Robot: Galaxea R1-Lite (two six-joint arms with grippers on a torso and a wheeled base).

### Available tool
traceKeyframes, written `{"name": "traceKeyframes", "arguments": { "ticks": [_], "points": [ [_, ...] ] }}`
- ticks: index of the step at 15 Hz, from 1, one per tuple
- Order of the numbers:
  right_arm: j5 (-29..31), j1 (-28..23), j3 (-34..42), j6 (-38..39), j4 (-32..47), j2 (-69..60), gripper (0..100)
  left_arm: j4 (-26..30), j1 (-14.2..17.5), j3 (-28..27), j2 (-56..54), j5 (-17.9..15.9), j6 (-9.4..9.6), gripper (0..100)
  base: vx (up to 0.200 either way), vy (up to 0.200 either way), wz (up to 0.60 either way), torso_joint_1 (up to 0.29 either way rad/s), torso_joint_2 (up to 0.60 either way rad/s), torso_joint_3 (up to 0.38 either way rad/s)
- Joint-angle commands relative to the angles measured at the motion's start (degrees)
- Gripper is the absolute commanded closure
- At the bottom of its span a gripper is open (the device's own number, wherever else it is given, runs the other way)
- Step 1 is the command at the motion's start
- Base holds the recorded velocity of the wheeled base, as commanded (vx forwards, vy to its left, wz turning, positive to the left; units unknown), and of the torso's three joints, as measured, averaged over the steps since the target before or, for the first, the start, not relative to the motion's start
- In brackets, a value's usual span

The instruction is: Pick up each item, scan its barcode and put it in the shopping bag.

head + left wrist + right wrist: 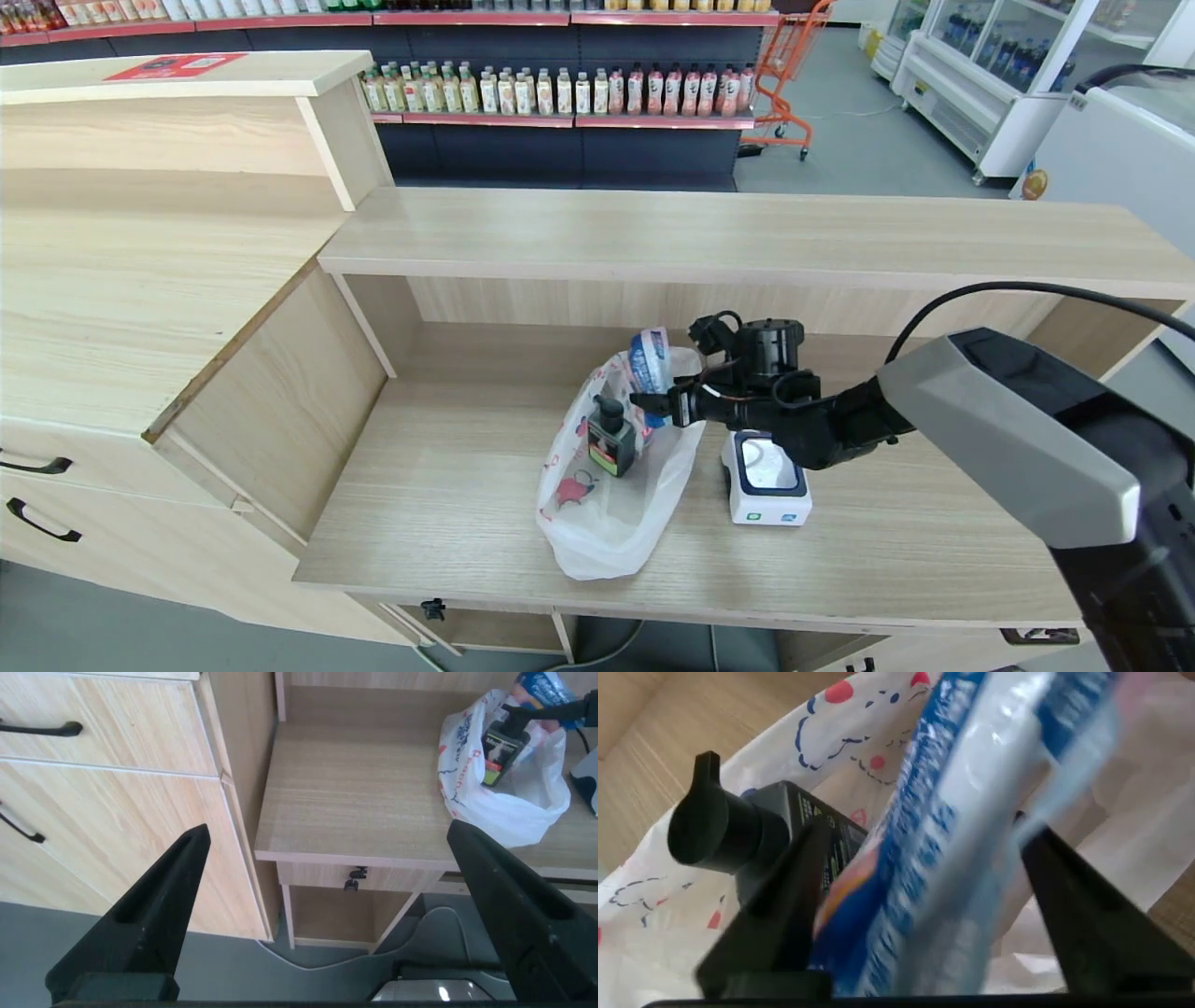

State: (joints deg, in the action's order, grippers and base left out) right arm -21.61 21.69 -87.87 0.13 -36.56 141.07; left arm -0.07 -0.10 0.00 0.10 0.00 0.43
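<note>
Blue-white packet at the mouth of the shopping bag
The right gripper is opening around it; the left gripper is wide open, holding nothing.

Bright even store light, soft shadows, glare on scanner glass.

You've got the white shopping bag lying open, dark pump bottle upright inside, blue-white packet upright at its 1 o'clock.
</note>
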Motion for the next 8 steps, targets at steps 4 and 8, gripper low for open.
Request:
{"name": "traceKeyframes", "arguments": {
  "ticks": [4,8],
  "points": [
    [-0.5,-4.1,11.5,5.7,0.3,-17.1,0,0.0,0.0,0.0,0.0,0.0,0.01,0,0.0,0.0,0.0,0.0,0.0,0.0],
    [-4.0,-13.8,31.3,5.1,2.4,-36.8,0,0.0,0.0,0.0,0.0,0.0,0.01,0,0.0,0.0,0.0,0.0,0.0,0.0]
  ]
}}
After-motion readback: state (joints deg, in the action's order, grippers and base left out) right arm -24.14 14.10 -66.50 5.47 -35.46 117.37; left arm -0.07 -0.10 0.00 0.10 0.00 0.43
